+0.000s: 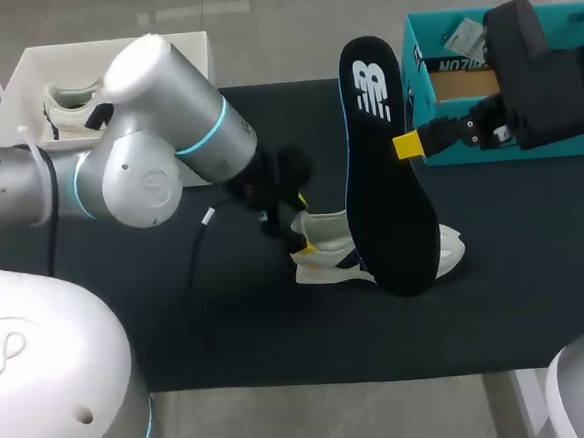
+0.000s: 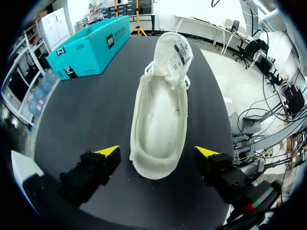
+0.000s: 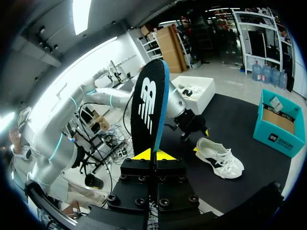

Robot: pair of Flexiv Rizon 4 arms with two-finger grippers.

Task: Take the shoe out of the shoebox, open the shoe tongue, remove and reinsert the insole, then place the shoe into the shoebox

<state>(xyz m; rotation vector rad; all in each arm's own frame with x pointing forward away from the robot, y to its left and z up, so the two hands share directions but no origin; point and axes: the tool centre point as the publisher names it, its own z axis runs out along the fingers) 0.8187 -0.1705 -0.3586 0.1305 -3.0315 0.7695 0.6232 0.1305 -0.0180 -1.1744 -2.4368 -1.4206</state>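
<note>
Left claw reaches in from my left, past a white box at the far left corner that holds a second shoe, and it sits low over the black mat near the middle of the table. From the left wrist camera I see this claw wide open, one yellow tip on each side of the heel of the shoe, with a gap on both sides, so it grips nothing. The shoe lies on its sole on the mat, pale inside, and its tongue stands folded up at the far end, away from the claw. Just to the right, the black insole is held in the air with its broad face towards the head camera, and in the head view it covers the middle part of the shoe. The right claw comes in from my right. In its wrist camera the right claw is closed tight on the insole, the two tips pressing its two faces, and the shoe lies well below it. The teal shoebox stands open at the far right corner of the mat, partly behind my right arm.
</note>
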